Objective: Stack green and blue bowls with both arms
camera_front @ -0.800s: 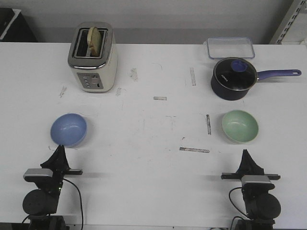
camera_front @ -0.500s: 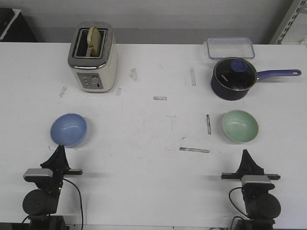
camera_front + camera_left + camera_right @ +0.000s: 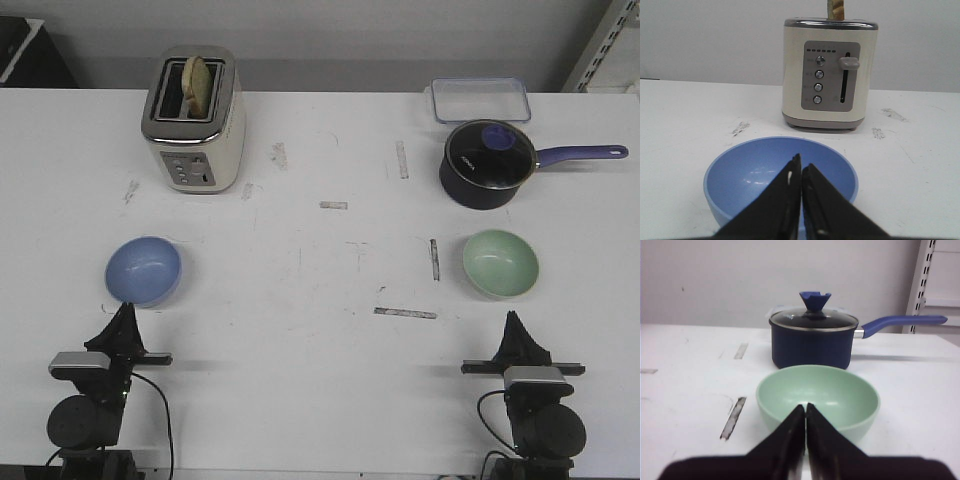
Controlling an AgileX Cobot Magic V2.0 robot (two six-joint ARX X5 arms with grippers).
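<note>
The light blue bowl [image 3: 144, 270] sits upright and empty on the left of the white table, and fills the near ground of the left wrist view [image 3: 745, 175]. My left gripper [image 3: 124, 310] rests just in front of it, shut and empty, its tips [image 3: 801, 162] pointing at the bowl. On the right stands the pale green bowl [image 3: 500, 263], also empty, seen close in the right wrist view [image 3: 830, 392]. My right gripper [image 3: 513, 320] lies just short of it, shut on nothing, with its tips [image 3: 805, 407] aimed at the near rim.
A cream toaster [image 3: 194, 120] with a slice of bread stands behind the blue bowl. Behind the green bowl is a dark blue saucepan [image 3: 487, 164] with a glass lid, handle pointing right. A clear plastic container [image 3: 480, 99] lies at the far edge.
</note>
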